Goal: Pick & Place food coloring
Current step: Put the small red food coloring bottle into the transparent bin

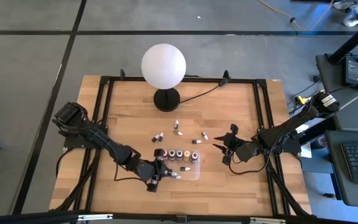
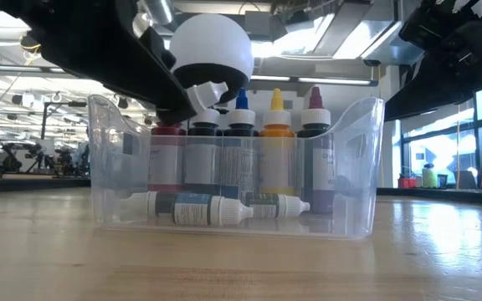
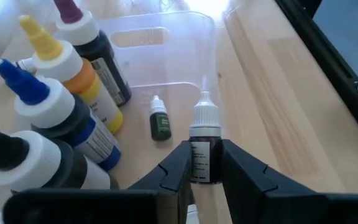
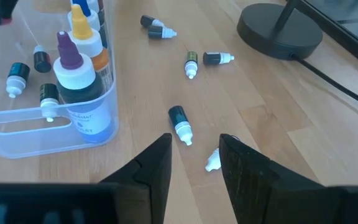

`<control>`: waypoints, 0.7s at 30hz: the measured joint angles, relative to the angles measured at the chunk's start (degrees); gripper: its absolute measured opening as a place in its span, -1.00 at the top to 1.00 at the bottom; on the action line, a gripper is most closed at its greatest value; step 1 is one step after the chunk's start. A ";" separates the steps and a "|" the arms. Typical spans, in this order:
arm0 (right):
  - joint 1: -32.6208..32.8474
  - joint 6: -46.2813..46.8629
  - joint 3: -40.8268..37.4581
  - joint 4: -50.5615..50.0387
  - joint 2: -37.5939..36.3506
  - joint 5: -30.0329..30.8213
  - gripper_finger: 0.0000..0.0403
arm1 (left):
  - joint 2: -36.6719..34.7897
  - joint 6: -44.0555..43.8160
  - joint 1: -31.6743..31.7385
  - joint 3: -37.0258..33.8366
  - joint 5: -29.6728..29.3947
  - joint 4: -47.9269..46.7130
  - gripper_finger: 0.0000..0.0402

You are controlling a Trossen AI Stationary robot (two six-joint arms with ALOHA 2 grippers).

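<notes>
My left gripper [image 1: 165, 173] is shut on a tiny dark-red dropper bottle [image 3: 204, 146] with a white pointed cap. It holds the bottle over the near left part of the clear plastic tray [image 1: 198, 170]. Several tiny bottles lie on the tray's floor [image 2: 216, 208], beside several large upright bottles [image 2: 276, 142]. My right gripper [image 1: 221, 148] is open and low over the table, right of the tray. A white cap [image 4: 213, 160] shows between its fingers, and a blue-bodied bottle [image 4: 179, 120] lies just ahead. Several more tiny bottles [image 1: 178, 128] lie on the wood behind the tray. My left gripper pinches the tiny bottle's body [image 3: 202, 163] between its two fingers, with the white cap [image 3: 204, 115] sticking out past the fingertips. The bottle is lifted clear above the tray and tilted, and its cap [image 2: 208, 94] points toward the tray's middle.
A white globe lamp [image 1: 163, 65] on a black base [image 1: 166, 99] stands at the far middle of the table, and its cord runs toward the right. A black frame [image 1: 263, 124] borders the wooden table top. There is bare wood near the table's front edge.
</notes>
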 joint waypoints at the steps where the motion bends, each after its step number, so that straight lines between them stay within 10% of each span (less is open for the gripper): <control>1: 0.00 0.00 0.00 0.00 0.00 0.00 0.32 | 0.00 0.03 0.11 0.00 -0.02 0.04 0.62; 21: -0.01 7.50 0.00 -0.02 0.00 0.02 0.32 | 0.00 0.20 0.14 0.00 -0.13 0.03 0.53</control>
